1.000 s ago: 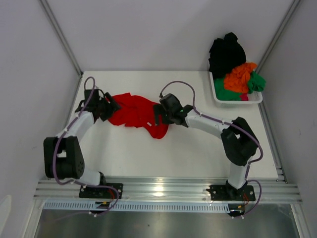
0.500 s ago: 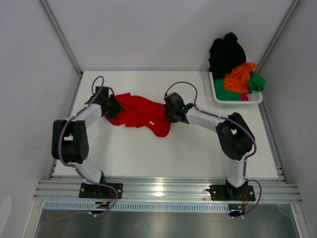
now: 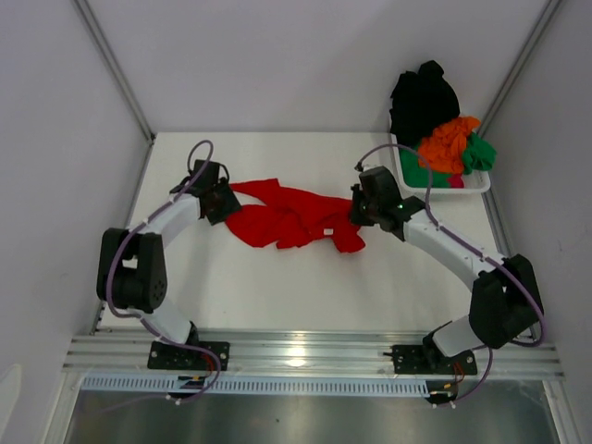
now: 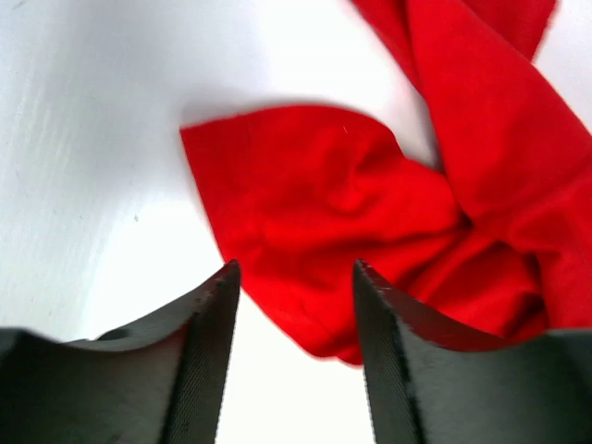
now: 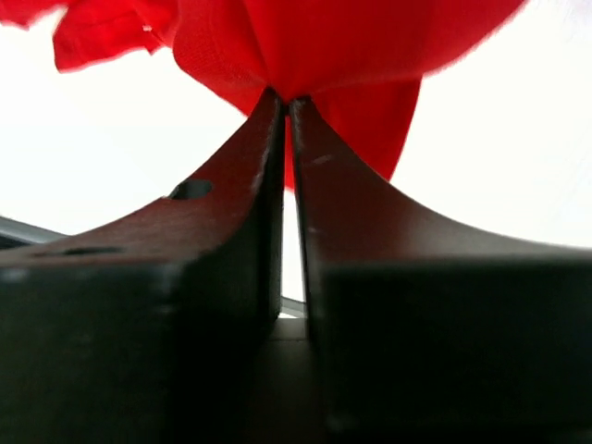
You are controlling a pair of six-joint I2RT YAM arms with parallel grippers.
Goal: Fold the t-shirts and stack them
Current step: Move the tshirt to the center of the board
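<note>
The red t-shirt lies crumpled and drawn out sideways across the middle of the white table. My right gripper is shut on its right edge; in the right wrist view the red cloth bunches out from the pinched fingertips of that gripper. My left gripper is at the shirt's left end. In the left wrist view it stands open, and a rounded fold of the red t-shirt reaches between the fingertips, with neither finger touching it. Black, orange, green and pink t-shirts sit heaped at the back right.
A white plastic basket holds the heaped shirts at the table's back right corner. Slanted metal posts and white walls close in both sides. An aluminium rail with the arm bases runs along the near edge.
My right gripper shut on the red t-shirt and pulled it rightward, stretching the cloth out. My left gripper moved right and down at the shirt's left end and narrowed somewhat.
</note>
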